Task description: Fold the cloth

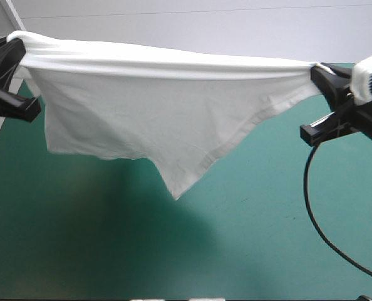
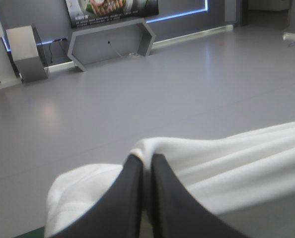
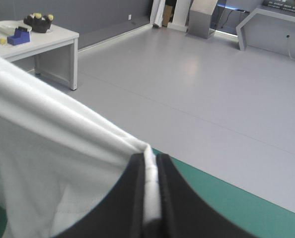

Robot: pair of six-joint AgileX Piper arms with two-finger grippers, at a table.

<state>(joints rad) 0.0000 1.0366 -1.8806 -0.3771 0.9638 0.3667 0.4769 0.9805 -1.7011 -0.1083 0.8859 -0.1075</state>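
The white T-shirt hangs stretched in the air above the teal-green table, its top edge pulled taut between both arms. A pointed corner droops lowest near the middle. My left gripper is shut on the T-shirt at the upper left; in the left wrist view the gripper pinches the T-shirt, which trails off to one side. My right gripper is shut on the T-shirt at the upper right; in the right wrist view the gripper grips a bunched edge of the T-shirt.
The shirt's shadow lies on the teal-green cover under it. The table's far edge runs just beyond the right gripper.
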